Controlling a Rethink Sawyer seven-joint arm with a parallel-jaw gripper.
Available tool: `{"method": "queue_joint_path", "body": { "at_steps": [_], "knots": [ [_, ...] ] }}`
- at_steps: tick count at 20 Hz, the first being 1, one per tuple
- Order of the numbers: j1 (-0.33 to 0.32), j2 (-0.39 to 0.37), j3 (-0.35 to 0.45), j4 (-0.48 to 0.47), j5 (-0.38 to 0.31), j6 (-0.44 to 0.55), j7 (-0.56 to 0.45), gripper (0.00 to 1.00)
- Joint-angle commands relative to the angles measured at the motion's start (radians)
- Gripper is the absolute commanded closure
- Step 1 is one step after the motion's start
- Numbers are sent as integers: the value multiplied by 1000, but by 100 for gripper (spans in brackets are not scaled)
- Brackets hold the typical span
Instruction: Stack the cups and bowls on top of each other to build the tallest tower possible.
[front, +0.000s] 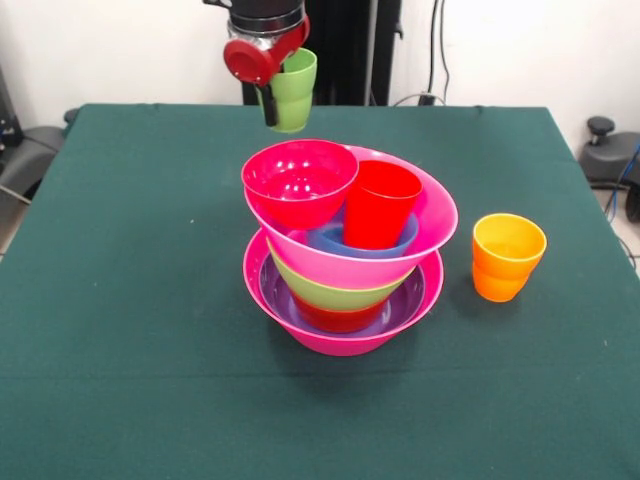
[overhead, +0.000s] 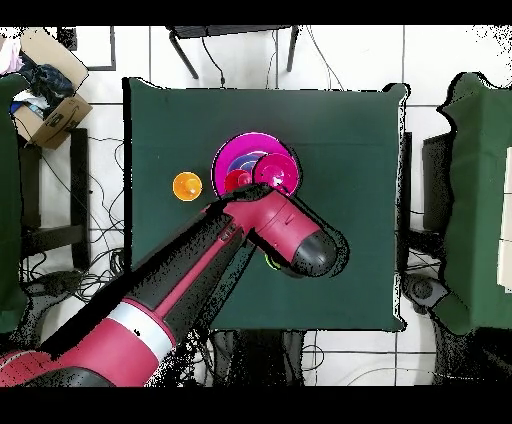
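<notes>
My hand (front: 272, 100) holds the lime green cup (front: 292, 90) raised above the surface (front: 120, 300), behind the tower (front: 345, 250); the orange cup (front: 508, 256) stands beside it.

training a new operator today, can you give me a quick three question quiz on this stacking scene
1. True or false: the gripper holds the green cup in the air, behind and above the tower.
2. Which cup stands alone on the table? A red, B orange, C green.
3. Fill in: the red cup stands upright in the small ____ bowl inside the tilted upper pink bowl.

Key
1. True. One of its fingers runs down the cup's side.
2. B. The orange cup stands beside the tower, apart from it.
3. Blue. The blue bowl shows around the red cup's base, next to the crimson bowl.
</notes>
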Motion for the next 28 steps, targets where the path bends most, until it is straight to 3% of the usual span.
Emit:
{"method": "queue_joint_path", "body": {
  "at_steps": [1, 8, 18, 28],
  "knots": [
    [-9, 26, 113, -108, -52, 5, -108, 100],
    [-19, -3, 128, -132, -61, -6, -143, 100],
    [17, -18, 100, -183, -85, -75, -48, 100],
    [2, -11, 93, -189, -116, -89, -80, 100]
  ]
}}
